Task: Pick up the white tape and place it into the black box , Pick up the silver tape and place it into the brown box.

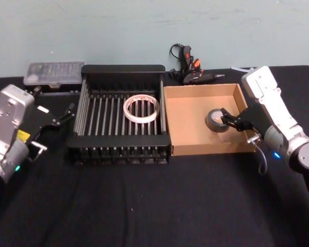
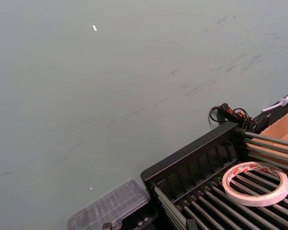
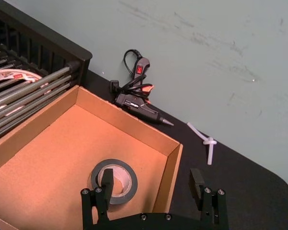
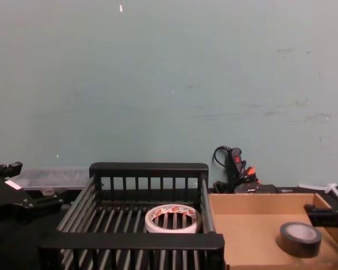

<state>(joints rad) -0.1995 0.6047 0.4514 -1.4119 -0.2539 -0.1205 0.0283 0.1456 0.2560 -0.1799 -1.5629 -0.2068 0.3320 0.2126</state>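
The white tape (image 1: 141, 109) (image 2: 255, 183) (image 4: 170, 219) lies flat on the slatted floor of the black box (image 1: 121, 68) (image 4: 149, 167), towards its right side. In the right part of the brown box (image 1: 188, 128) (image 3: 53, 158) the silver tape (image 1: 210, 122) (image 3: 114, 181) (image 4: 300, 238) lies flat. My right gripper (image 1: 230, 120) (image 3: 152, 182) hovers open just above that box's right wall. One finger is over the roll, the other is outside the wall, and it holds nothing. My left gripper (image 1: 62, 117) is open and empty, left of the black box.
A black and orange glue gun (image 1: 190, 72) (image 3: 137, 103) with its cord lies behind the boxes by the wall. At the back left lies a clear plastic case (image 1: 54, 73) (image 2: 110, 206). A white zip tie (image 3: 206, 143) rests behind the brown box.
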